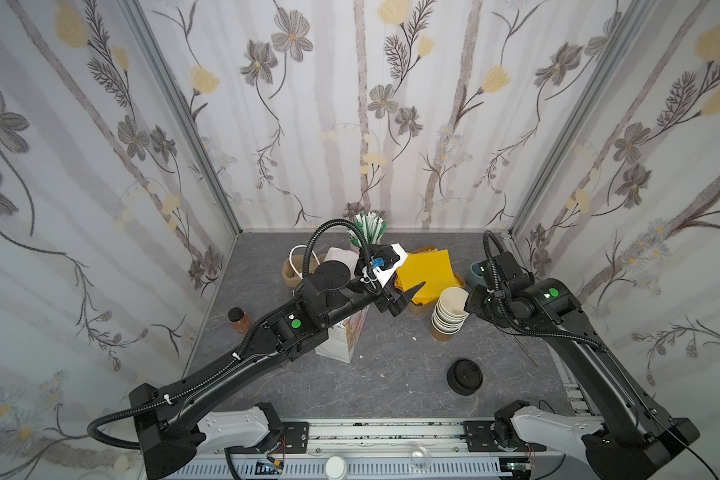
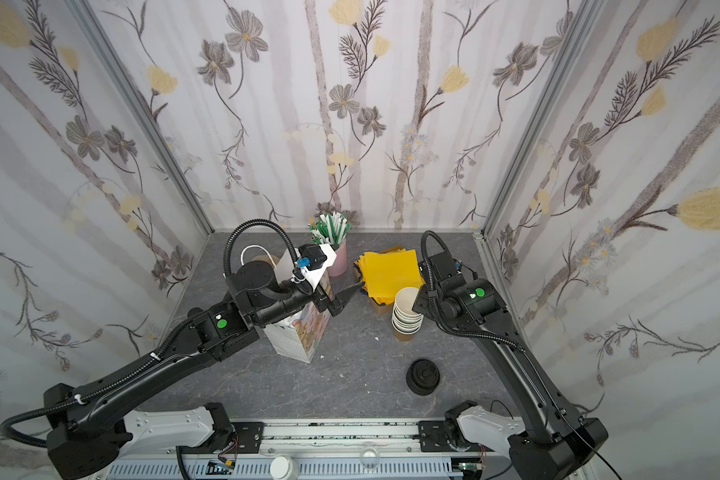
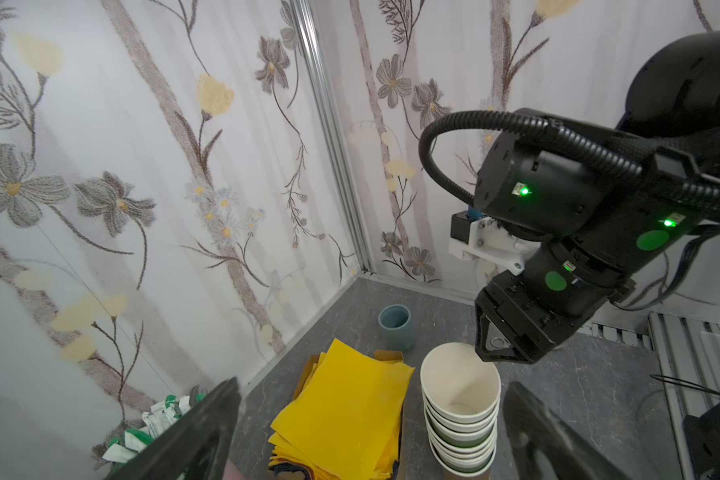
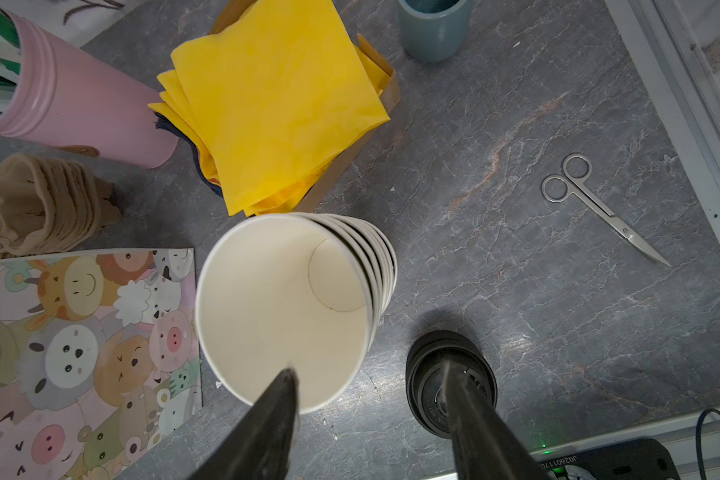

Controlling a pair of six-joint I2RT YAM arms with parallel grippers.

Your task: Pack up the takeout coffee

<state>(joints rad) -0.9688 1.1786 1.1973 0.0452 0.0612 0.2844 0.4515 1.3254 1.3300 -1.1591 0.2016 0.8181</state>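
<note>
While both top views only show the scene from above, the count is easy: two arms, one stack of paper cups (image 1: pixel 449 316) (six or so nested, white inside), one low pile of black lids (image 1: pixel 464 376), one cartoon bag (image 2: pixel 298 336) and one heap of yellow napkins (image 1: pixel 427 270) on the grey worktop (image 1: pixel 371 374). I can't pick out a lidded takeout coffee anywhere. The stack stands upright with mouths up, so its long axis is vertical with a slight lean. The lids lie near it, toward the front. The left claw (image 1: pixel 408 297) hangs between the bag and the napkins. In the left wrist view its fingers (image 3: pixel 208 432) are spread wide with nothing gripped, and the right claw (image 3: pixel 489 338) sits at the top cup's rim. In the right wrist view the right claw (image 4: pixel 371 372) is partly apart: one finger is over the top cup's inside and the other over the lids, with the rim between them and not pinched. There's also one pair of scissors (image 4: pixel 599 208) and one blue-grey cup (image 4: pixel 433 29).
</note>
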